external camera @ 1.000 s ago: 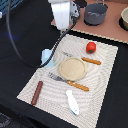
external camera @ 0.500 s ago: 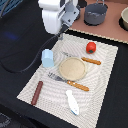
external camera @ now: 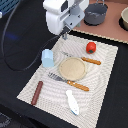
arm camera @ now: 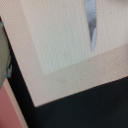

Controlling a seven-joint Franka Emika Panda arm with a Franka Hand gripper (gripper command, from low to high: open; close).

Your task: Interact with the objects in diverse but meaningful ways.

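While tool [external camera: 64, 36] hovers | blue carton [external camera: 48, 58] just beside, apart

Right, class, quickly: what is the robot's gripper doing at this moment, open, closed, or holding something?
Gripper: open. Its fingers are blurred and mostly hidden beneath the arm's white body; no toy is visibly held.

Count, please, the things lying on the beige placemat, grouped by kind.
Toys: 4 (red tomato-like ball, light blue carton-shaped block, dark brown sausage-like stick, white-and-blue fish-like piece)
Cutlery: 2 (wooden-handled fork, wooden-handled knife)
Plates: 1 (round tan plate)
Total: 7
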